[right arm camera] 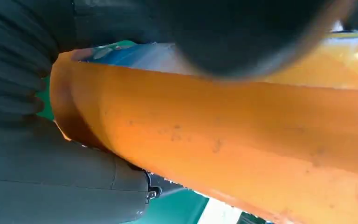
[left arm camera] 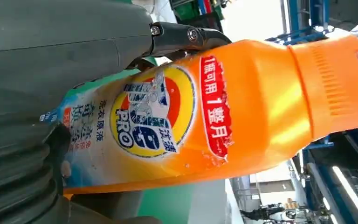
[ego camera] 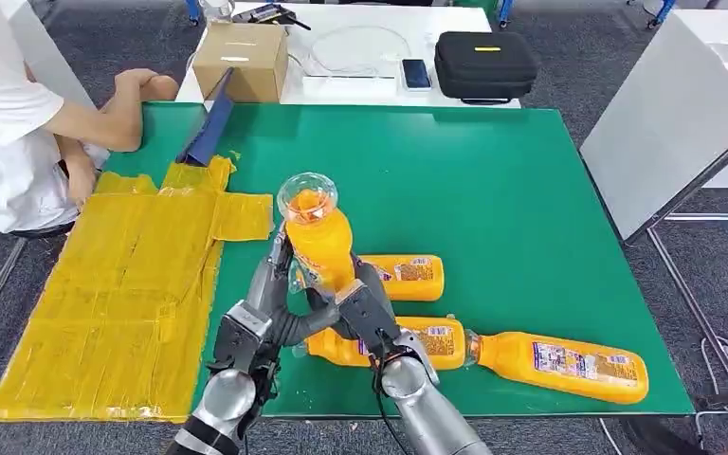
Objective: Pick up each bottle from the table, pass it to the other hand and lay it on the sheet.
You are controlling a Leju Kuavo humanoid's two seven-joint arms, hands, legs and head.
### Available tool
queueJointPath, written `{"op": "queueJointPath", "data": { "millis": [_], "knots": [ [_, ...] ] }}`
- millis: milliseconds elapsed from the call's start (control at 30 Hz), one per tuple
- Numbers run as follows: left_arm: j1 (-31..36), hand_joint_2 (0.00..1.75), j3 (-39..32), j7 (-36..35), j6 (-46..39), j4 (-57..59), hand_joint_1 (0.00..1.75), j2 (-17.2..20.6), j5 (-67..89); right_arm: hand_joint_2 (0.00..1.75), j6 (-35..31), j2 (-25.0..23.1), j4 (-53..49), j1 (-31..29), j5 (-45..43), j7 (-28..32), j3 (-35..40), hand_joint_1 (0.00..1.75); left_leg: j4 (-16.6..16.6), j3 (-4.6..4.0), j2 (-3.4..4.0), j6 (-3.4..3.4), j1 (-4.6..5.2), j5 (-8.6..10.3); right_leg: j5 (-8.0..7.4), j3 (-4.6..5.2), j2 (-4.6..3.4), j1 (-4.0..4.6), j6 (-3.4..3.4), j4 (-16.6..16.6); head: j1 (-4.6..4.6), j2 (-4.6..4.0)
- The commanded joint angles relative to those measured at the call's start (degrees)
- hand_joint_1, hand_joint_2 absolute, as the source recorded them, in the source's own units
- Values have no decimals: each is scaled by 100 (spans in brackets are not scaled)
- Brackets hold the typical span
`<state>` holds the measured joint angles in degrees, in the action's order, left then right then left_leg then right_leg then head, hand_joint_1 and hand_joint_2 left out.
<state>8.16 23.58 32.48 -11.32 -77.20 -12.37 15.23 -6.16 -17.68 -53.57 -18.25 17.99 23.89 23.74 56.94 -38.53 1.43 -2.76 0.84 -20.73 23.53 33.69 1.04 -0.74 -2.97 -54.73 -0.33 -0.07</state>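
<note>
A bottle [ego camera: 318, 237] stands upright between the fingers of the left hand [ego camera: 263, 318] and the right hand [ego camera: 368, 313], its cap end above them, its base down among them. Just right of the right hand's fingers a second bottle [ego camera: 409, 277] lies on the table [ego camera: 493, 190]. Beneath and right of those fingers lies a third bottle [ego camera: 436, 343], and a fourth bottle [ego camera: 564, 364] lies end to end with it, farther right. The sheet [ego camera: 123, 294] lies on the table left of the left hand's fingers. A person's arm [ego camera: 104, 118] rests at the table's far left corner, beyond the sheet.
</note>
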Motion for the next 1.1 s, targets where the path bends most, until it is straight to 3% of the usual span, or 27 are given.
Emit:
{"op": "queueJointPath", "data": {
  "millis": [33,333,367,400,667,1100],
  "knots": [
    [149,175,149,-26,10,473,0,133,20,175,-91,134,275,-246,154,-21,407,175,3,42,-7,26,-7,-22,17,-60,-14,1,16,-2,2,0],
    [91,175,-182,-93,127,495,0,96,-111,175,-294,223,-78,66,785,-76,1017,175,3,43,-8,25,-9,-22,18,-62,-12,3,15,-1,0,0],
    [82,175,-232,-78,169,480,103,75,-163,175,-278,227,-59,61,806,-93,1051,175,-2,19,-4,14,-6,-9,6,-38,-7,3,10,4,0,0],
    [78,175,-251,-67,204,471,175,68,-204,175,-274,227,-45,60,811,-98,1060,175,2,29,-6,20,-8,-15,11,-46,-10,3,13,1,-4,0],
    [79,175,-384,-67,330,458,175,37,-372,175,-281,226,77,32,814,-85,1064,175,0,16,-10,16,-9,-8,13,16,-1,5,20,3,0,0],
    [21,175,-673,51,306,300,175,27,-769,175,-373,294,-42,68,646,10,869,175,-2,16,-9,14,-6,-8,9,5,-1,3,11,4,0,0]
  ]
}}
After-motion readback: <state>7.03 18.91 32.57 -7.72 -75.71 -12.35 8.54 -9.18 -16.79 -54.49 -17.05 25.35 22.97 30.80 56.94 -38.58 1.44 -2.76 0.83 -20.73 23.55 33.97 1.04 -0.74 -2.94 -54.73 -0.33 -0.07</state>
